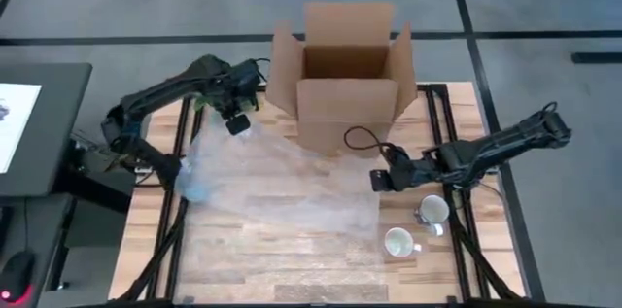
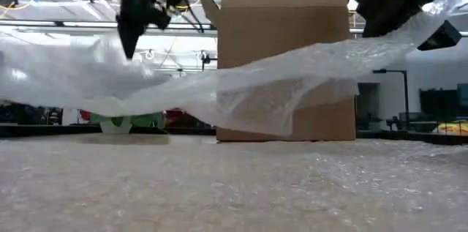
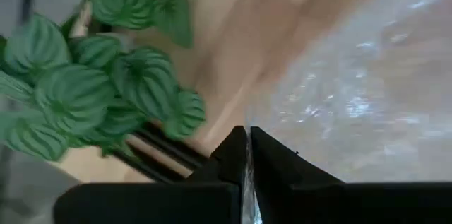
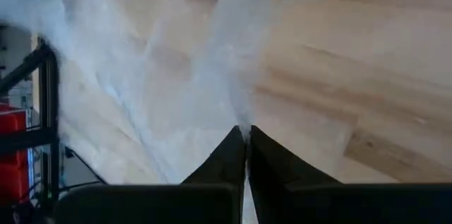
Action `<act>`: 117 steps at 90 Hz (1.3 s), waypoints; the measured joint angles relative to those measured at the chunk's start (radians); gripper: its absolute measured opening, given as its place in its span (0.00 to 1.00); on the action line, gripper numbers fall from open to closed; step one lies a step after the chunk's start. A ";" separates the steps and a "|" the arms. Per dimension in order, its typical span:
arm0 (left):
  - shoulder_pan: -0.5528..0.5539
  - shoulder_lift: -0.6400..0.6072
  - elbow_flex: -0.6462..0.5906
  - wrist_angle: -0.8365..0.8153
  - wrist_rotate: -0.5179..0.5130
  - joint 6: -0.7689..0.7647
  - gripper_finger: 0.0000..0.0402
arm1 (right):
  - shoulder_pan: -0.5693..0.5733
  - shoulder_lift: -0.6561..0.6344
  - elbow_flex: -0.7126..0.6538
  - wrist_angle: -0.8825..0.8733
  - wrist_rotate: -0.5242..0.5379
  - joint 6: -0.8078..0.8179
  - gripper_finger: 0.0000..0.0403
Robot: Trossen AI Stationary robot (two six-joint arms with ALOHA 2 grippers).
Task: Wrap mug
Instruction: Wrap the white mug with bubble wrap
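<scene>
Bubble wrap [image 2: 241,96] draped close across the low view, lifted at both ends before the cardboard box [image 2: 285,56]. From above: left gripper [image 1: 236,123] and right gripper [image 1: 379,180] each pinching a wrap edge; two mugs [image 1: 431,211] on the table [image 1: 292,259] near the right arm, unwrapped. Wrist views: fingers [image 3: 233,157] clamped on film.
</scene>
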 joint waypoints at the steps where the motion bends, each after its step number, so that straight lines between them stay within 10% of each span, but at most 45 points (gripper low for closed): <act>1: 0.001 0.005 -0.006 0.005 -0.008 0.004 0.00 | 0.001 0.000 0.000 -0.002 0.000 0.001 0.00; 47: -0.041 -0.072 -0.032 0.037 -0.140 -0.122 0.04 | 0.050 0.014 -0.001 -0.166 0.008 -0.048 0.01; 82: -0.026 -0.209 -0.031 -0.041 -0.104 -0.258 0.37 | 0.052 0.014 0.031 -0.173 -0.044 -0.148 0.34; 117: -0.101 -0.349 -0.031 0.013 -0.067 -0.431 0.41 | 0.056 0.014 0.252 -0.357 0.008 -0.459 0.49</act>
